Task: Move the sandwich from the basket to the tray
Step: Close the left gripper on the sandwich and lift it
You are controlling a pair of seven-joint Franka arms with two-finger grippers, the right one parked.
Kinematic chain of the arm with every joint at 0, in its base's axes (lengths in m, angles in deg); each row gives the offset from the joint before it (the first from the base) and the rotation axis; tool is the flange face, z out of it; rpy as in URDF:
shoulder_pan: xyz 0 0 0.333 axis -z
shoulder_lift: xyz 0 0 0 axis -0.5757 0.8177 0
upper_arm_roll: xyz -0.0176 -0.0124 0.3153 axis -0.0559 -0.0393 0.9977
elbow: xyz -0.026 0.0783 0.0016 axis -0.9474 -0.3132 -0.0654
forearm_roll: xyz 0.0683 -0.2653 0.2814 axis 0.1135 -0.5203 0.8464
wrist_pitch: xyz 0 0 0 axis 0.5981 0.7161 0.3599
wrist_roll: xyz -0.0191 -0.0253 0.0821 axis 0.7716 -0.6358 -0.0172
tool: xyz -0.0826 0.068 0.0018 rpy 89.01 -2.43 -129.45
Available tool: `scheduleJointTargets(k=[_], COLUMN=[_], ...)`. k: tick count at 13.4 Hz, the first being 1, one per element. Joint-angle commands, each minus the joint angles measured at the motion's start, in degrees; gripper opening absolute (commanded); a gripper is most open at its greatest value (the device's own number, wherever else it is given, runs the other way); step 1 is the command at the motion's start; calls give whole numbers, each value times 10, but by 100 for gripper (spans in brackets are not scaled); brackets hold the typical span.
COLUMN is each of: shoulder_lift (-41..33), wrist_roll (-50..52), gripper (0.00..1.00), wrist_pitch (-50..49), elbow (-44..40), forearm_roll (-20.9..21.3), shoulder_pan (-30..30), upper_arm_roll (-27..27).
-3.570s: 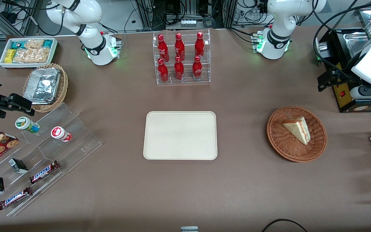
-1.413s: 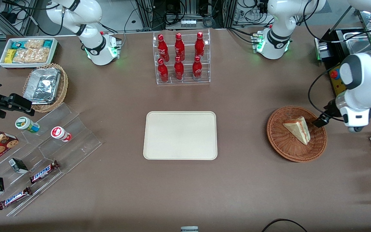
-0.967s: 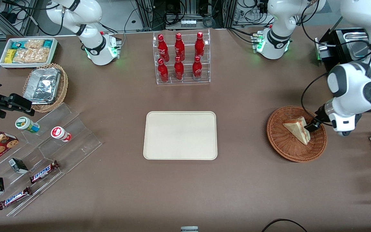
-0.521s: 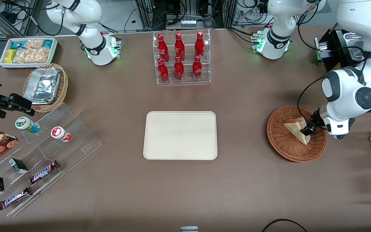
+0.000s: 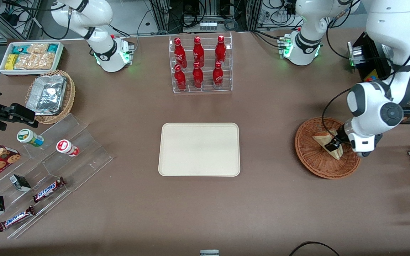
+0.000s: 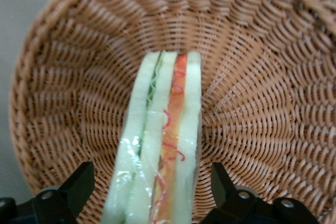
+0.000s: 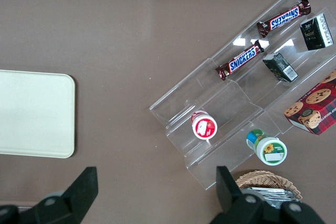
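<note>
The left gripper (image 6: 152, 192) is low inside the basket (image 6: 252, 77), with its two fingers (image 6: 79, 184) spread apart, one on each side of the sandwich (image 6: 163, 145); they do not press the bread, a small gap shows on both sides. The sandwich lies in the basket on its side, so the wrist camera sees its cut edge: pale bread slices with a green layer and a red one between them, under a clear wrap. In the front view the gripper (image 5: 333, 145) covers the middle of the sandwich (image 5: 321, 136), and the basket (image 5: 311, 156) stands toward the working arm's end of the table. The tray (image 5: 199, 149) sits at the middle of the table, well apart from the basket, with nothing on it. A clear rack of red bottles (image 5: 200, 64) stands farther from the front camera than the tray.
</note>
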Motion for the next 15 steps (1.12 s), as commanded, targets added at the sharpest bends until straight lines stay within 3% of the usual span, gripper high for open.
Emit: scheduleJointTargets(k=[1, 4, 6, 8, 11, 15], shoulder_lift=[3, -15, -32, -39, -38, -10], wrist_roll=[7, 0, -2, 0, 3, -2], gripper=[71, 50, 49, 40, 34, 31], wrist_pitch=[2, -37, -102, -165, -183, -194], elbow=[-1, -9, -47, -92, -120, -188], forearm_roll=[-2, -2, 0, 3, 2, 0], shoulder_pan=[8, 2, 6, 23, 54, 152], upper_arm_roll=[3, 3, 3, 1, 1, 1])
